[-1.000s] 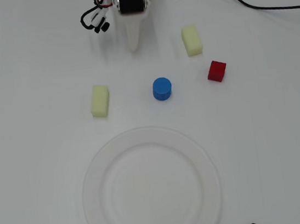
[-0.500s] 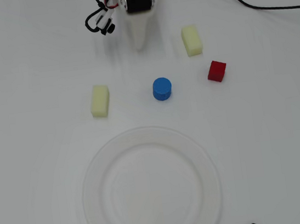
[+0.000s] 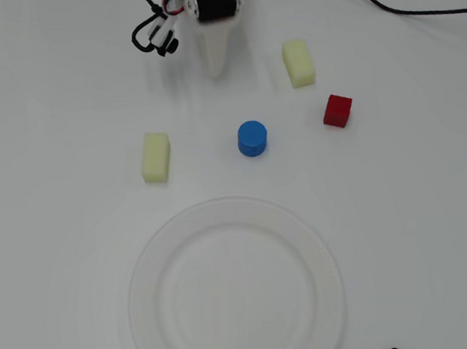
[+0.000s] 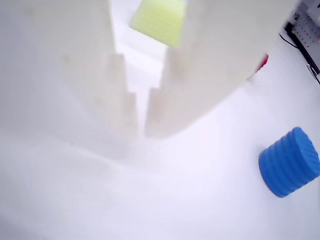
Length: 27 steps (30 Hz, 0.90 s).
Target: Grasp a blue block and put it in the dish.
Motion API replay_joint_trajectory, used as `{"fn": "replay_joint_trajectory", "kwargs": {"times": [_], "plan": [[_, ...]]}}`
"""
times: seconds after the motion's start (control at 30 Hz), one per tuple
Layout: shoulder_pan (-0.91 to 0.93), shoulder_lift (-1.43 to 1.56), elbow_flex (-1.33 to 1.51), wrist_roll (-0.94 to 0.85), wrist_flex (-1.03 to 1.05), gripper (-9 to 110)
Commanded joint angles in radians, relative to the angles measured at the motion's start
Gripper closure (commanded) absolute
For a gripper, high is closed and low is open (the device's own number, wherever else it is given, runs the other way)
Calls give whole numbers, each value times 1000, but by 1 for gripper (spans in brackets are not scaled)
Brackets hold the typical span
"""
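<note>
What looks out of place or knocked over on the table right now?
Nothing stands out. The small blue ribbed cylinder block sits upright, clear of the large round white plate, which is empty. The red cube and two pale yellow rectangular blocks lie separately, undisturbed.

This looks like a robotics lab or hobbyist test bench rather than a home or kitchen. A plain white table (image 3: 54, 250) fills the overhead view, bare of household clutter. At its top edge sits the arm's motor housing (image 3: 214, 3), with exposed red and black wires (image 3: 155, 25) looped just left of it. A black cable (image 3: 401, 8) trails off to the right of that housing. In the wrist view, a perforated board (image 4: 306, 31) (blurred, at the upper right corner) hints at mounting hardware.
</note>
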Motion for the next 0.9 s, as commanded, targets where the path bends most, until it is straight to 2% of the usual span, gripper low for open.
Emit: {"fn": "replay_joint_trajectory", "kwargs": {"times": [0.0,0.27,0.47,0.73,0.87], "plan": [[15,-52,-138,-9,15,101],[-25,-712,-630,67,66,101],[-114,-1072,-890,-2,84,100],[-140,-1489,-1215,-38,120,73],[-141,-1612,-1287,-34,120,68]]}}
